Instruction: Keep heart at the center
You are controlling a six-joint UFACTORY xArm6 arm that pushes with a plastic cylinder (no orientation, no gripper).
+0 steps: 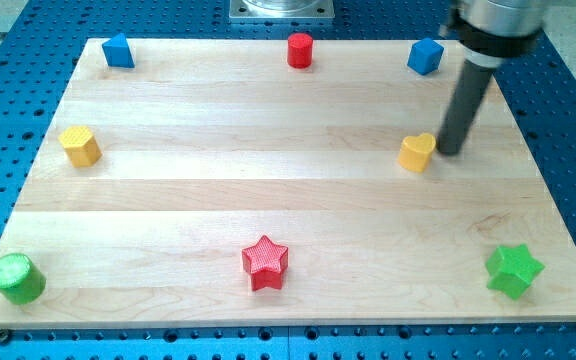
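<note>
**boardwatcher:** where's the heart at right now?

**me:** The yellow heart (pixel 417 152) sits toward the view's right on the wooden board (pixel 268 200), about mid-height. My tip (pixel 450 152) is just beside it on its right, touching or nearly so, can't tell which. No jaws on me, just a plain dark rod, so nothing's clamped or let go.

**boardwatcher:** any labels or writing?

**me:** None I can read. Red star (pixel 265 262) is at bottom centre, green star (pixel 514 270) bottom right, green cylinder (pixel 16 278) bottom left, yellow hexagon block (pixel 80 146) at left, red cylinder (pixel 300 50) top centre, and blue blocks top left (pixel 118 51) and top right (pixel 425 56).
</note>
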